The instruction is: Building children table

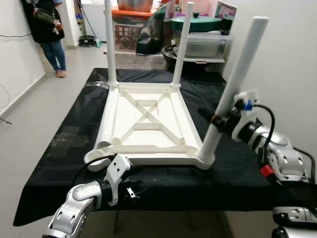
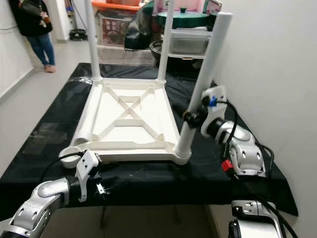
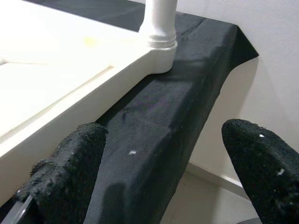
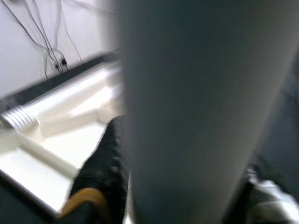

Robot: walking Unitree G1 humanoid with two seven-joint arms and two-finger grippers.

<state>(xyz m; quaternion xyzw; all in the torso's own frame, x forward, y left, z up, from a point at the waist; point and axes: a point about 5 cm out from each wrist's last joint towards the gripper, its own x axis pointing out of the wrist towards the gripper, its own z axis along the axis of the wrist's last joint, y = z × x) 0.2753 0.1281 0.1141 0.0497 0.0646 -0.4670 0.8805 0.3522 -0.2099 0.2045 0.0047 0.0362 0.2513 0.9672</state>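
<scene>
A white children's table (image 1: 148, 119) lies upside down on a black-covered worktable (image 1: 69, 124). Two white legs (image 1: 110, 44) (image 1: 182, 44) stand upright in its far corners. A third leg (image 1: 233, 84) leans in the near right corner socket, and my right gripper (image 1: 220, 121) is shut on its lower part. The right wrist view is close up on this leg (image 4: 196, 112). A fourth leg (image 1: 102, 130) lies along the tabletop's left side. The near left socket (image 1: 94, 158) holds nothing. My left gripper (image 1: 131, 192) hovers open at the worktable's front edge, its fingers (image 3: 65, 172) apart over the cloth.
A person (image 1: 49, 29) stands at the back left on the grey floor. Shelves with bins and a green pot (image 1: 198, 29) stand behind the worktable. A white wall (image 1: 292, 59) runs close along the right side.
</scene>
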